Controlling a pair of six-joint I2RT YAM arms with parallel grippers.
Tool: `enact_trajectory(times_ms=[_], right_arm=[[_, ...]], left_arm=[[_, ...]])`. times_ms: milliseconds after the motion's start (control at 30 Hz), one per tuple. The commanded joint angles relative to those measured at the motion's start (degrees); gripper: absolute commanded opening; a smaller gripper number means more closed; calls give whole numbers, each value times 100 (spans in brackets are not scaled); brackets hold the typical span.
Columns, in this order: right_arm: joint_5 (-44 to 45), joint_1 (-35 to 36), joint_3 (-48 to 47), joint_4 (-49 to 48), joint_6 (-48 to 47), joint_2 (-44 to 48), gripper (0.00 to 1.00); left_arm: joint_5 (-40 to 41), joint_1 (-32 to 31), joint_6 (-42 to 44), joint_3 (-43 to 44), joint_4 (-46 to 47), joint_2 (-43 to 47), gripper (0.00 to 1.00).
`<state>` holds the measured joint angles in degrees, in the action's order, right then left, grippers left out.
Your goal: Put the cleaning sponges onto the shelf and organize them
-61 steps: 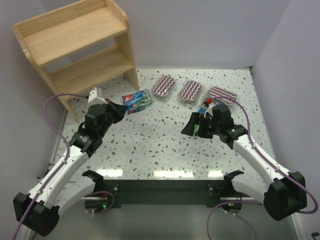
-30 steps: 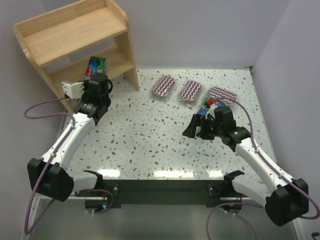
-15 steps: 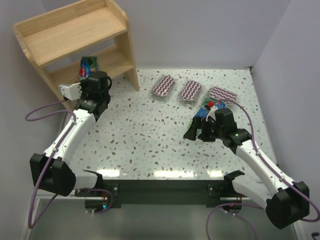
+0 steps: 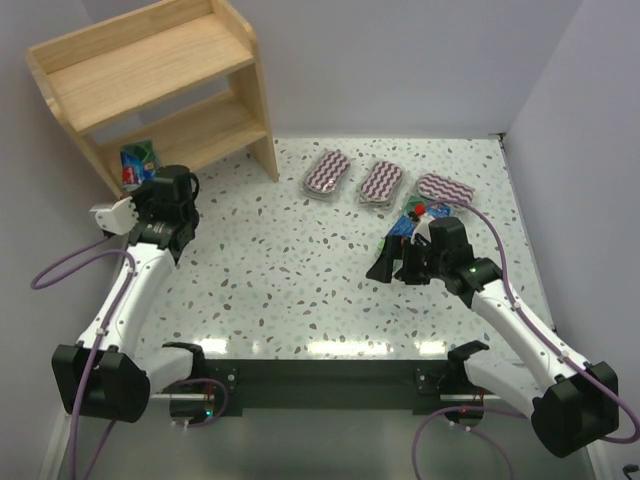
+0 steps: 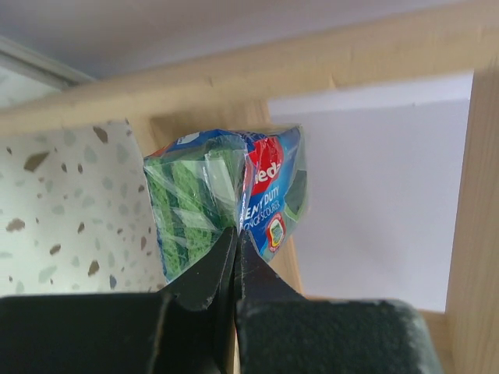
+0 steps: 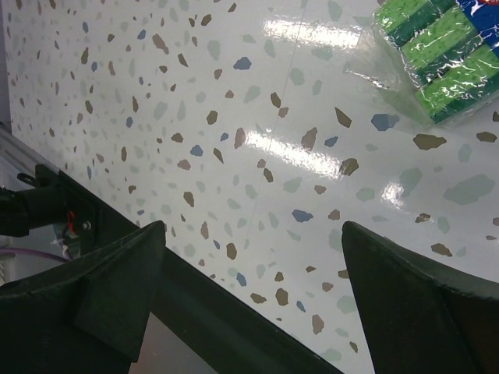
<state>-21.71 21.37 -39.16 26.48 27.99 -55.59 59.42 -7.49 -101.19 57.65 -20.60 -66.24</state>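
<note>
My left gripper (image 4: 148,178) is shut on the wrap of a green-blue sponge pack (image 4: 137,163), held in the air at the left end of the wooden shelf's (image 4: 140,75) lowest tier. The left wrist view shows the pack (image 5: 226,199) pinched at its lower edge between the closed jaws (image 5: 236,234), wood beams (image 5: 312,54) behind it. Three zigzag sponge packs (image 4: 327,172) (image 4: 381,183) (image 4: 445,189) lie in a row on the table. My right gripper (image 4: 393,262) hovers open and empty (image 6: 253,226) just in front of another green-blue pack (image 4: 408,222) (image 6: 433,47).
White walls enclose the speckled table (image 4: 300,270) on the left, back and right. The shelf stands in the back left corner. The table's dark near edge (image 6: 156,273) runs under my right gripper in its wrist view.
My left arm has carried the green-blue pack from the table up to the shelf, then left and down along its front to the lower left end. The right arm barely shifted.
</note>
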Motion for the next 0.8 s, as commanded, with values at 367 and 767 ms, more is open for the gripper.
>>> enact_trajectory(times_ms=[367, 767], right_arm=[[-193, 17, 57, -126, -65, -22, 99], [-210, 8, 92, -143, -83, -13, 99]], left_arm=[[-615, 1144, 688, -764, 1453, 454, 0], [-1011, 1302, 1084, -535, 1972, 67, 0]])
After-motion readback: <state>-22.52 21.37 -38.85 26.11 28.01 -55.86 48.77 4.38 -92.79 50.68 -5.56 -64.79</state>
